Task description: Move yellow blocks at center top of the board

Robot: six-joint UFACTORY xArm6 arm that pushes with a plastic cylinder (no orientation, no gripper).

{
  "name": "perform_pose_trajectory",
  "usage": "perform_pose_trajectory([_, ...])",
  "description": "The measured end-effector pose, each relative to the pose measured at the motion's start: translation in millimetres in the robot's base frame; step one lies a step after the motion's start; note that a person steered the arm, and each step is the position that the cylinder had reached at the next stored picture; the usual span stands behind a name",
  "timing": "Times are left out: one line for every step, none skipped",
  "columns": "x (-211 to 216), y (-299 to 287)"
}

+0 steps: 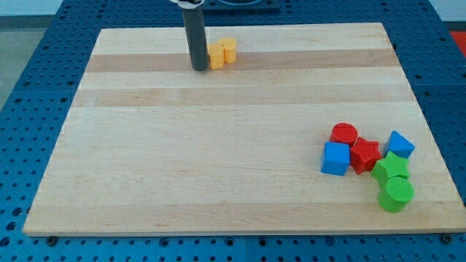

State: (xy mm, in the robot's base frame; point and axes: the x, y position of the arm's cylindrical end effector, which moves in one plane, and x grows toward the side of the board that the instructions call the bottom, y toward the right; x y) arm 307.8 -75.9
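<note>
Two yellow blocks sit side by side near the top of the wooden board [218, 145], a little left of centre: a darker yellow block [215, 57] and a lighter yellow block [228, 50] touching it on its right. My tip [199, 68] stands on the board just left of the darker yellow block, touching it or nearly so. The dark rod rises out of the view's top.
A cluster lies at the view's lower right: a red cylinder [344, 134], a red star-like block [364, 154], a blue cube [335, 158], a blue triangular block [400, 144], a green star-like block [392, 168] and a green cylinder [396, 194].
</note>
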Motion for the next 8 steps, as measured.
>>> perform_pose_trajectory([-1,13])
perform_pose_trajectory([-10,25])
perform_pose_trajectory([-24,31])
perform_pose_trajectory([-37,38])
perform_pose_trajectory([-45,43])
perform_pose_trajectory([-51,50])
perform_pose_trajectory([-56,53])
perform_pose_trajectory([-56,53])
